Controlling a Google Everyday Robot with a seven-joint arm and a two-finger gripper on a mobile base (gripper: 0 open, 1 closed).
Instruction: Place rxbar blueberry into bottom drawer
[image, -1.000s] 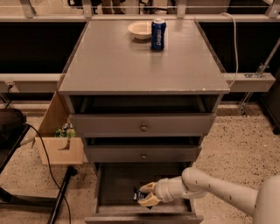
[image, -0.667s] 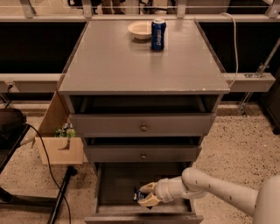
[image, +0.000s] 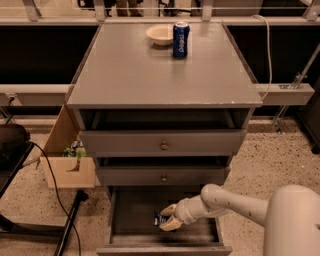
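The bottom drawer is pulled open below the two upper drawers with round knobs. My gripper reaches in from the right and sits low inside the drawer's tray. Its pale fingers are closed on the rxbar blueberry, of which only a small dark blue end shows at the fingertips. The bar is at or just above the drawer floor; I cannot tell whether it touches.
A blue soda can and a white bowl stand at the back of the cabinet top. A wooden box with small items sits on the floor at the left, next to a black cable. My arm crosses the drawer's right side.
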